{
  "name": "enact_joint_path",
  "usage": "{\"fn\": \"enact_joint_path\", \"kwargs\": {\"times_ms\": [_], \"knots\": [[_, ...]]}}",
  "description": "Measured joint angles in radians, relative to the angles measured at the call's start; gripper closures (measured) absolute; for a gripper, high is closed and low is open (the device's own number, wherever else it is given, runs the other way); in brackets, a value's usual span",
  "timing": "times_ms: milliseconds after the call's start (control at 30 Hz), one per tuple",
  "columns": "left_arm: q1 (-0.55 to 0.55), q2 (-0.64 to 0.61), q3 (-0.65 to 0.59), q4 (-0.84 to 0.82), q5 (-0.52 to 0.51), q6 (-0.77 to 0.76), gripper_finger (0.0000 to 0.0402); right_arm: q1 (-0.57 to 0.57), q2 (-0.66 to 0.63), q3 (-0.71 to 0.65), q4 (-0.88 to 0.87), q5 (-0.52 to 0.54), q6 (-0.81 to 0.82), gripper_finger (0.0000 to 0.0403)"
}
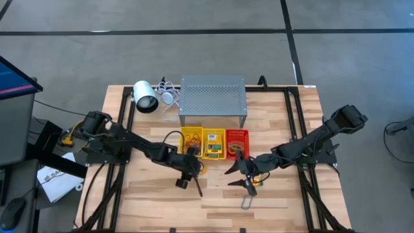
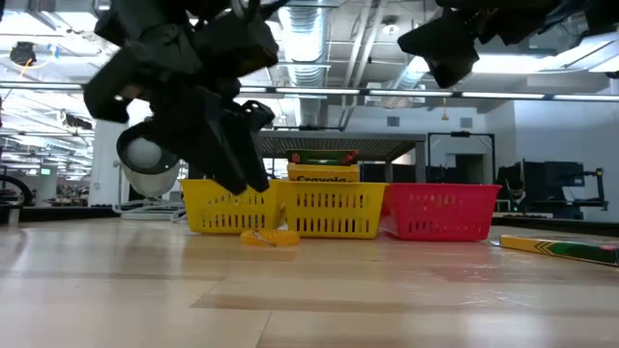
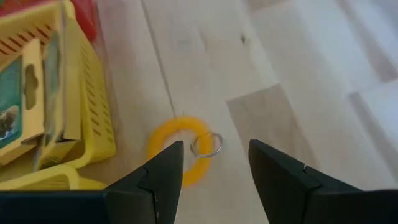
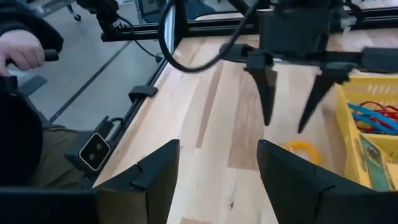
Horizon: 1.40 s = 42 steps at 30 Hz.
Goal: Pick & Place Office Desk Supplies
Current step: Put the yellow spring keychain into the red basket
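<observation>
A yellow-orange oval ring (image 3: 180, 152) with a small metal key ring (image 3: 206, 145) lies flat on the wooden table just in front of the yellow baskets (image 1: 203, 143). It also shows in the low view (image 2: 271, 238) and the right wrist view (image 4: 301, 151). My left gripper (image 3: 216, 149) (image 1: 194, 184) hangs open above the ring, slanting down, one finger over the ring's edge, not touching it. My right gripper (image 4: 217, 146) (image 1: 231, 178) is open in the air to the right, pointing at the left gripper. A crayon box (image 2: 556, 248) lies flat on the table further right.
Two yellow baskets and a red basket (image 1: 237, 144) stand in a row mid-table; one yellow basket holds a crayon box (image 1: 213, 145). Behind them are a grey perforated stand (image 1: 213, 98) and a white lamp (image 1: 145, 97). A person's hand (image 4: 25, 53) shows beyond the table.
</observation>
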Motion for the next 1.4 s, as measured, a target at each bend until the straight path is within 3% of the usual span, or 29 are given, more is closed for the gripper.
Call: {"fn": "enact_joint_path", "kwargs": {"times_ms": [467,800,1400], "knots": [[0.006,0.139,0.092,-0.089,0.046,0.043,0.0241,0.021,0.002,0.000,0.026,0.000,-0.034,0.0192],[0.037,0.149,0.112,-0.102,0.053,0.069,0.0268,0.021,0.002,0.000,0.025,0.000,-0.034,0.0192],[0.068,0.149,0.112,-0.139,0.052,0.073,0.0279,0.026,0.001,0.000,0.023,0.000,-0.034,0.0192]]}}
